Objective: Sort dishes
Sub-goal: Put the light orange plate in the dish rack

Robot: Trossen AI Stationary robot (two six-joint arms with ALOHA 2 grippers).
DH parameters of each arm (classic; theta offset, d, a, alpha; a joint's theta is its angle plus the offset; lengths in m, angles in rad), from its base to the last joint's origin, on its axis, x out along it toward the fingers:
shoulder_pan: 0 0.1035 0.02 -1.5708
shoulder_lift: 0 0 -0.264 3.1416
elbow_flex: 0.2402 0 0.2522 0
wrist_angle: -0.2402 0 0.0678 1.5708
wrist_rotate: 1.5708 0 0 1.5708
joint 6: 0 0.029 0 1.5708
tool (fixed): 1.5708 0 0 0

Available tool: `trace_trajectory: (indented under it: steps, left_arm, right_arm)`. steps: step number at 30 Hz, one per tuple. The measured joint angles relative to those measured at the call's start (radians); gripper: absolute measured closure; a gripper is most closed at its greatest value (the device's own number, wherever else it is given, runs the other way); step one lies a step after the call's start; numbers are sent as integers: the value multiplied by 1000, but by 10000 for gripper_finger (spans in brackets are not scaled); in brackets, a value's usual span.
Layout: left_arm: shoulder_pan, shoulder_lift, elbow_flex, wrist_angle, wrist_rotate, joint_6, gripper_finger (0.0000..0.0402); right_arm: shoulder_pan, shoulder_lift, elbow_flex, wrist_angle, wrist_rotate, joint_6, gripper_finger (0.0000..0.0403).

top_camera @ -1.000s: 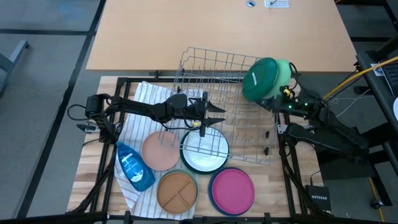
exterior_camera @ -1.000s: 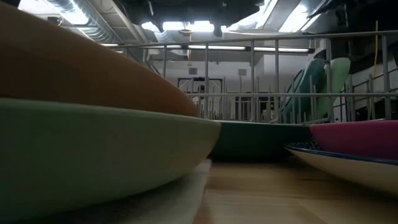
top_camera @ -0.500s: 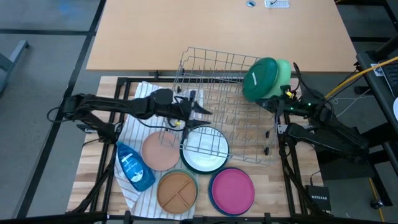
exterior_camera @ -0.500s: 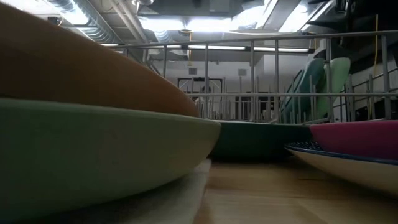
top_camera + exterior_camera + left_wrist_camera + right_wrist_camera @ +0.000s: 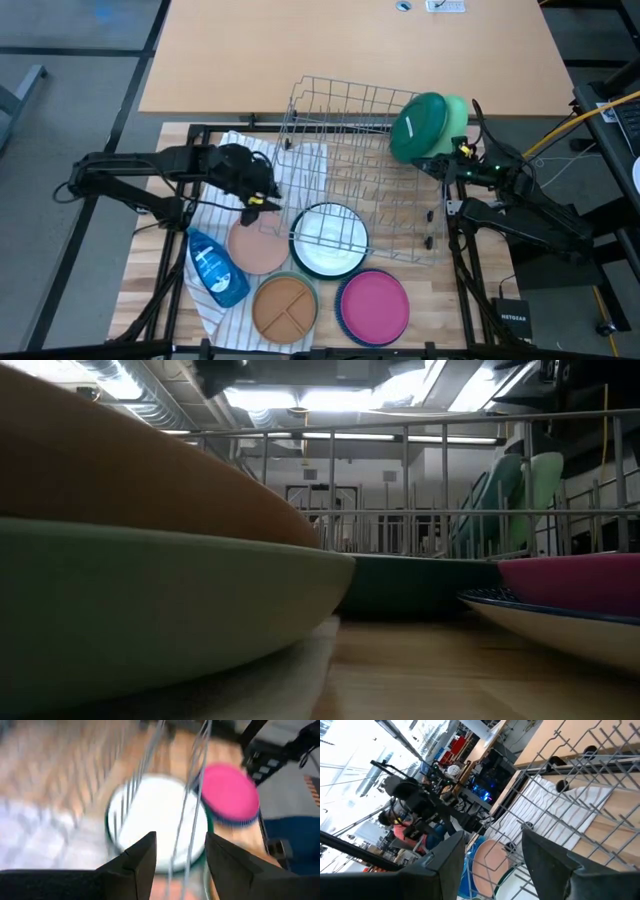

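Note:
Two plates stand on edge in the far right corner of the grey wire rack: a dark green plate and a light green plate behind it. On the table lie a white plate with the rack's near edge over it, a peach plate, a tan divided plate stacked on a sage one, and a magenta plate. My left gripper hangs open and empty over the striped cloth, left of the rack. My right gripper waits open at the rack's right side, just near of the green plates.
A blue soap bottle lies on the striped cloth near the table's left edge. The rack takes up the middle and far right of the table. In the low view the tan plate and magenta plate fill the foreground.
My left gripper has drawn back from the rack's left side toward the table's left edge and now hangs over the cloth beside the peach plate. No plate has moved.

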Motion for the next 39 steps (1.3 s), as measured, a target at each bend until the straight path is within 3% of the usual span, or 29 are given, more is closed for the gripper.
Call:
trace_trajectory:
  steps: [9, 16, 27, 39]
  left_arm:
    - [0, -11, -19, -420, -141, -240, 245]
    - [0, -11, -105, -542, -174, -406, 245]
    - [0, -10, -292, -508, -177, -594, 245]
    - [0, -10, -415, -319, -108, -637, 245]
  right_arm:
    - [1, 17, 0, 43, -147, -114, 203]
    - [1, 73, 0, 41, -160, -195, 203]
    - [1, 167, 0, 36, -175, -247, 203]
    - [1, 213, 0, 36, -176, -273, 203]
